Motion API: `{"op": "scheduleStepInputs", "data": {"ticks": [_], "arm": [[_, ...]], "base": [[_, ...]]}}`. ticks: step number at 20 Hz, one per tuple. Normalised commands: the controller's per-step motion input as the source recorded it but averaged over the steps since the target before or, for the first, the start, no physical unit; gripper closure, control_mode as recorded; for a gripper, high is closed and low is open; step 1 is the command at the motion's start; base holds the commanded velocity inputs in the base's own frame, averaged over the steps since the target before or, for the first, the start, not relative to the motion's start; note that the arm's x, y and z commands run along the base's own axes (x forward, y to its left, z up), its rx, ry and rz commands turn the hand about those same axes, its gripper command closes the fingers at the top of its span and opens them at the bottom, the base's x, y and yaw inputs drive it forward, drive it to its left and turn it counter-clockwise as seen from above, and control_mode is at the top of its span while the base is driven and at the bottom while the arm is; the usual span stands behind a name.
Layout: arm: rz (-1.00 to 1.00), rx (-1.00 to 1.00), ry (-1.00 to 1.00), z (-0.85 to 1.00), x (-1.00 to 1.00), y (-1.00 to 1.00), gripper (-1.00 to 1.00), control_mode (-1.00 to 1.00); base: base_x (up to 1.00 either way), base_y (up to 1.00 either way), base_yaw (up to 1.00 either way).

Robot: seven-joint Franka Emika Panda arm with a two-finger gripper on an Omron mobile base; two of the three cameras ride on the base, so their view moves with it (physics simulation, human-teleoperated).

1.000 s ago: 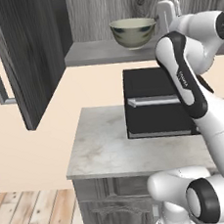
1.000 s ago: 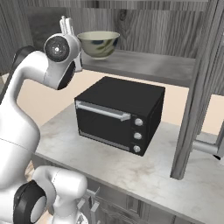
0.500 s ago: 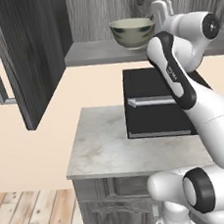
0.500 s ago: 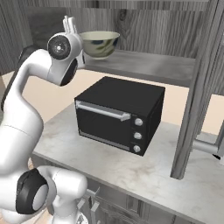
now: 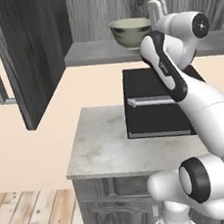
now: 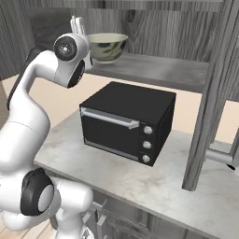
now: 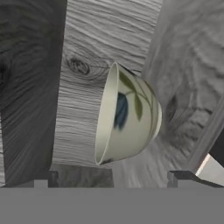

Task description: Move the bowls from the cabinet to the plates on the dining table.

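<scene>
- My pincer point(image 7: 109, 177) is spread wide, holding nothing.
- Just ahead, the bowl point(image 7: 127, 117) stands on the cabinet point(image 5: 33, 54) shelf, untouched.
- I judge I should straddle its rim squarely, then close gently.

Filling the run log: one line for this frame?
phase: approach | gripper: open, short of bowl | bowl: upright on cabinet shelf | oven: below

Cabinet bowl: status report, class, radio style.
Hand open, level with bowl, not touching. Bowl upright on cabinet shelf. Nothing between them.
</scene>
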Motion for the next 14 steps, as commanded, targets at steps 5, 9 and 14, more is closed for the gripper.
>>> {"op": "scheduleStepInputs", "data": {"ticks": [5,9,14], "arm": [[-0.03,0.0,-0.08,0.0,0.17,0.0,-1.0,-1.0],[-0.04,0.0,-0.08,0.0,0.16,0.0,-1.0,-1.0],[-0.05,0.0,0.06,0.0,0.19,-0.03,-1.0,-1.0]], "base": [[0.0,0.0,0.0],[0.0,0.0,0.0],[0.0,0.0,0.0]]}}
